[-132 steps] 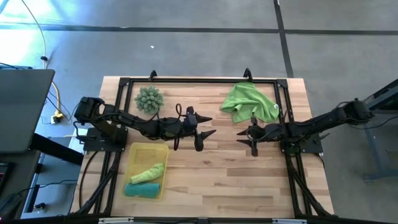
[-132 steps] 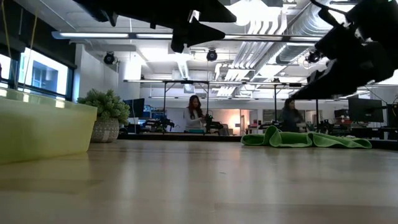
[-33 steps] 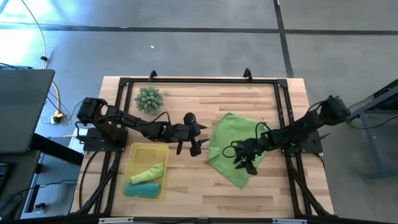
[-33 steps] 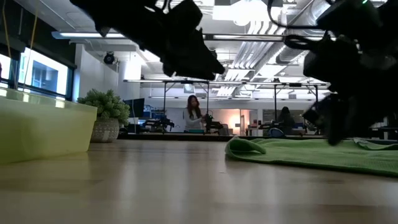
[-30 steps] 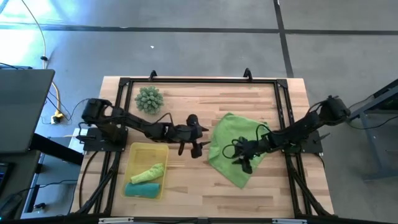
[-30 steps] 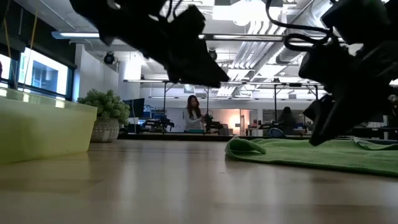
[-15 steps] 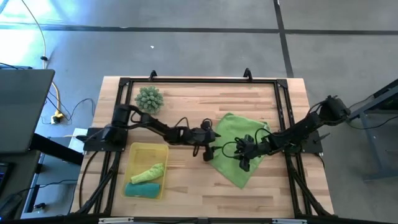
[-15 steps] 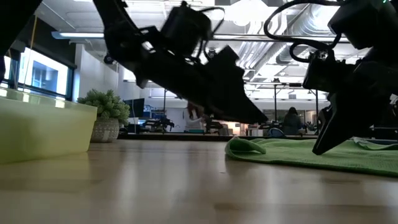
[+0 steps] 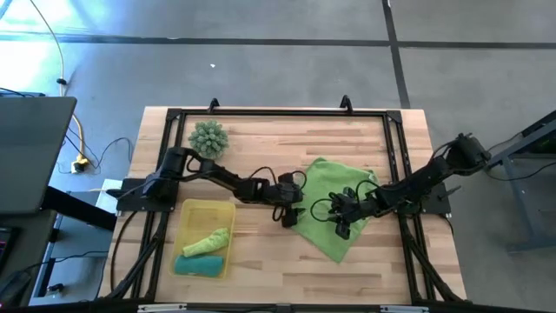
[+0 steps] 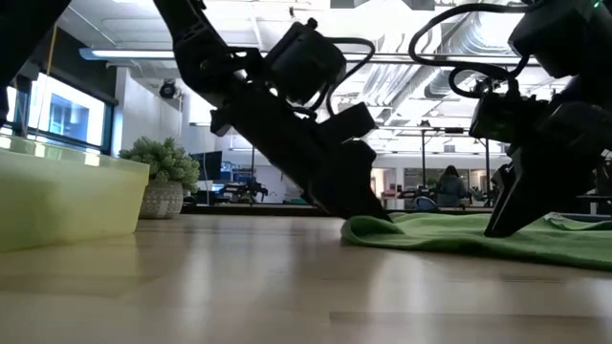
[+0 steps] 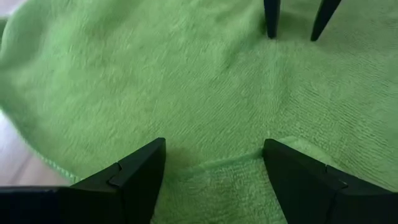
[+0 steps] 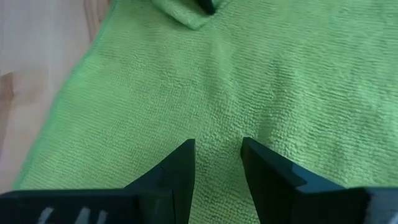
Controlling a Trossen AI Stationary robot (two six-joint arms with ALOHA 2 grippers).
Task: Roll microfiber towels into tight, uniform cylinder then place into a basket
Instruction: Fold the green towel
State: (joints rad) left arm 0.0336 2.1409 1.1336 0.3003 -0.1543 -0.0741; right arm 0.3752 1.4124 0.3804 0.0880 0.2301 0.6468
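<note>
The left gripper (image 9: 289, 217) has come down to the lime green towel's (image 9: 323, 196) left edge, its jaws spread.

Three towels were counted: one lime green towel (image 9: 328, 209) spread on the table (image 9: 261, 261), plus one lime green roll (image 9: 207, 240) and one teal roll (image 9: 198, 264) in the single yellow basket (image 9: 184, 214). One spiky pale-green potted plant was noted. Two arms were seen, each with one gripper: left gripper (image 9: 289, 217) and right gripper (image 9: 342, 228), two fingers apiece. One person (image 10: 448, 183) was visible in the room behind.
</note>
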